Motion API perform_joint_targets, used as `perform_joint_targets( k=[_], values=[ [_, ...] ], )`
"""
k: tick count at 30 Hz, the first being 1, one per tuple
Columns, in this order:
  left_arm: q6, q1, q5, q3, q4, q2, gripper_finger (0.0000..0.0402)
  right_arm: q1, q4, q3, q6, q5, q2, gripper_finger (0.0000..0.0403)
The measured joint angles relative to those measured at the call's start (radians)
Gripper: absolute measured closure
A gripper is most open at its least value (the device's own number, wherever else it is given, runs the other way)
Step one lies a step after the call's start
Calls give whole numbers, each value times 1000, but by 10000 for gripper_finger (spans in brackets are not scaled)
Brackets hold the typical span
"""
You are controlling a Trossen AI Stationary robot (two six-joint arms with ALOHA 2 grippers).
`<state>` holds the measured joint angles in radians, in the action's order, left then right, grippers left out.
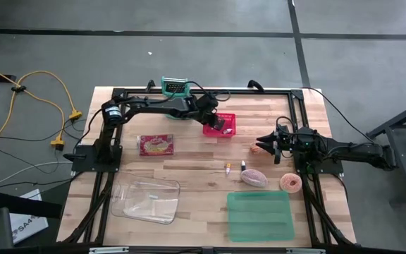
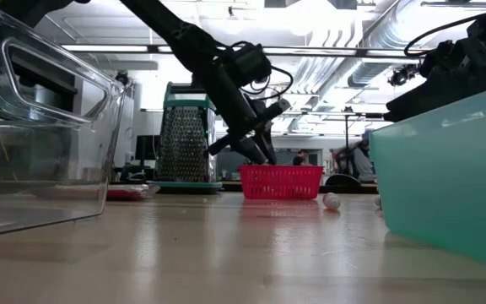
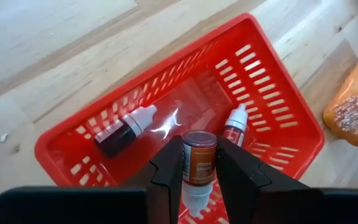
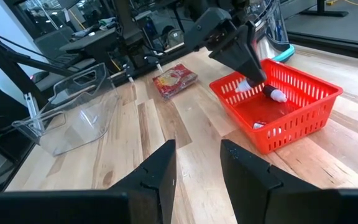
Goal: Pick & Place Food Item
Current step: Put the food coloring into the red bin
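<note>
The left gripper (image 3: 199, 171), clenched on a small bottle (image 3: 198, 163) above the red basket (image 3: 278, 118), could drop it onto the two bottles inside, so it bounces onto the desk (image 3: 55, 37).

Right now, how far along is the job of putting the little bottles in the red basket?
Done: two small dropper bottles already lie in the red basket. In hand: the left gripper holds a third, brown-labelled bottle over the basket, not released. Left: two more small bottles lie on the table. The right gripper waits near the basket, holding nothing.
</note>
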<state>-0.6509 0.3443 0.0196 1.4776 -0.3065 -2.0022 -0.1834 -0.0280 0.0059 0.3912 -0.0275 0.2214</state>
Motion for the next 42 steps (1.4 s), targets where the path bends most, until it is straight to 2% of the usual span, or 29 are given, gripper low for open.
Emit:
perform_joint_targets(
  k=[39,42],
  values=[
    [23,-18,11,0,17,0,324,0,2,0,0,1,0,289],
    [24,-18,11,0,17,0,315,0,2,0,0,0,0,289]
  ],
)
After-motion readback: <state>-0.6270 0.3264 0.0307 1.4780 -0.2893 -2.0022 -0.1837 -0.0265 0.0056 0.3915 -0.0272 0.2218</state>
